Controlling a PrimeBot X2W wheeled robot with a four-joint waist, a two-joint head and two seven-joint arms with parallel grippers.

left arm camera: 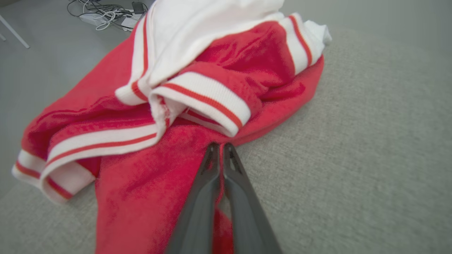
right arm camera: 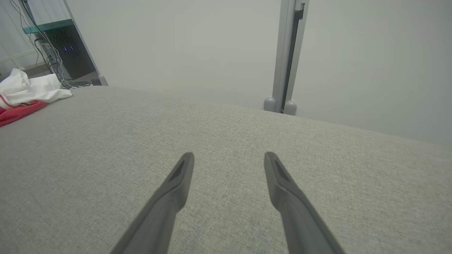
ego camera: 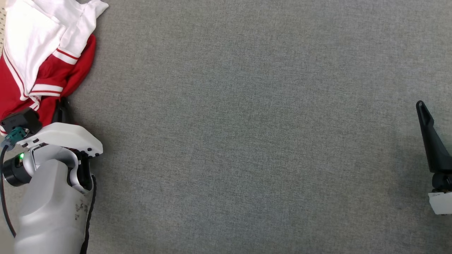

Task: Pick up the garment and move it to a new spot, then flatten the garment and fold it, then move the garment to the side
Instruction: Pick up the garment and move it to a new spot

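Right, head view first: the garment [ego camera: 42,53], red with white striped trim, sits bunched at the far left edge of the grey fabric surface [ego camera: 247,141], and the left gripper [ego camera: 61,109] is tucked in against its near hem. That is the arm closest to the heap, so it makes sense that it takes the pick. Over at the right edge, the right gripper [ego camera: 425,120] hangs well apart from the cloth, out of the way.

On to the left wrist view: the two dark fingers [left arm camera: 212,169] are pressed nearly together with a fold of red fabric pinched between them, low on the garment's near edge. It looks like a grip on a single flap, which should let the rest trail along when lifted.

Right wrist view now: jaws spread wide above bare grey surface, holding nothing, the garment just a corner of red and white far off to the left. I'd call this the pick-up step, with the lift not yet begun.
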